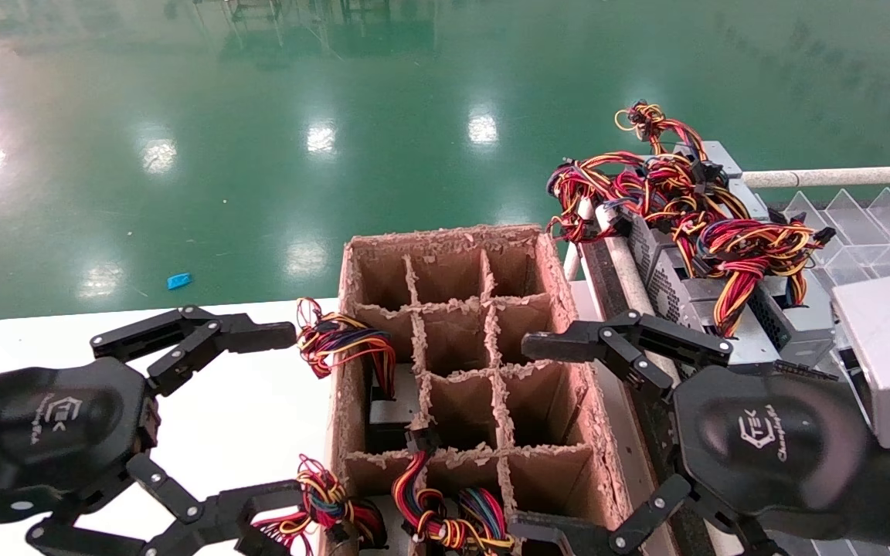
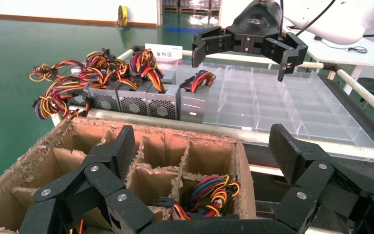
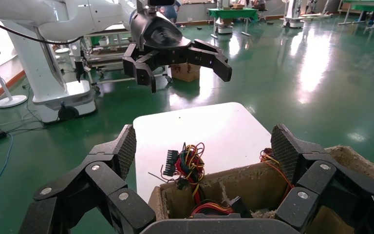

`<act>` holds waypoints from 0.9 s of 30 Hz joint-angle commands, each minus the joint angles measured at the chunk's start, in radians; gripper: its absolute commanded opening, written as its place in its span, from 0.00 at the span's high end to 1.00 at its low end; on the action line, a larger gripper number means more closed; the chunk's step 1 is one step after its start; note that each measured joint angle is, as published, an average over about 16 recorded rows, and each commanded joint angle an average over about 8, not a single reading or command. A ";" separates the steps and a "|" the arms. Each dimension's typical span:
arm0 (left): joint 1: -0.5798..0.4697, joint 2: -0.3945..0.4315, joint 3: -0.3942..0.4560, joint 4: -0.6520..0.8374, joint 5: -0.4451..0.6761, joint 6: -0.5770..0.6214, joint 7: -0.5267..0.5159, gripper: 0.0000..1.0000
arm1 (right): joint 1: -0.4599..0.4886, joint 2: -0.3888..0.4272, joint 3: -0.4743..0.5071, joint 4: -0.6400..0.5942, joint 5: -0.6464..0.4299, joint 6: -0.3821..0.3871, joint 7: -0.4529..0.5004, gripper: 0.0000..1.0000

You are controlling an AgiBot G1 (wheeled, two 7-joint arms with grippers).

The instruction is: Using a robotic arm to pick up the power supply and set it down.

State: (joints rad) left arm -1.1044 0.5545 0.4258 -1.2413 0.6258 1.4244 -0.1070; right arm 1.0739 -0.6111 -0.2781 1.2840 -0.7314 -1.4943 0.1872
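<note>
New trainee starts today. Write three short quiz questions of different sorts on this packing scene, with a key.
1. True or false: the right gripper holds a power supply.
2. The divided cardboard box stands: A) between the two grippers B) behind the row of power supplies C) on the floor.
3. Fill in: the left gripper has its jaws ____.

Key: 1 false; 2 A; 3 open.

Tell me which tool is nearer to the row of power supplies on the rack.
The right. The right tool hangs open between the box and the power supplies, right beside them. The left tool is open over the white table, beyond the box.
</note>
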 commanded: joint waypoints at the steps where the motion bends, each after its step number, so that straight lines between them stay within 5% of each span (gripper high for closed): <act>1: 0.000 0.000 0.000 0.000 0.000 0.000 0.000 0.00 | 0.000 0.000 0.000 0.000 0.000 0.000 0.000 0.00; 10: 0.000 0.000 0.000 0.000 0.000 0.000 0.000 0.00 | 0.000 0.000 0.000 0.000 0.000 0.000 0.000 0.00; 18: 0.000 0.000 0.000 0.000 0.000 0.000 0.000 0.95 | 0.008 -0.007 0.003 -0.003 -0.008 0.012 -0.015 0.00; 27: 0.000 0.000 0.000 0.000 0.000 0.000 0.000 1.00 | 0.118 -0.125 -0.050 -0.054 -0.157 0.082 -0.096 0.00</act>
State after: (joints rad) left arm -1.1044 0.5545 0.4258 -1.2412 0.6259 1.4244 -0.1070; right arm 1.1975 -0.7474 -0.3354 1.2063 -0.8855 -1.4275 0.0938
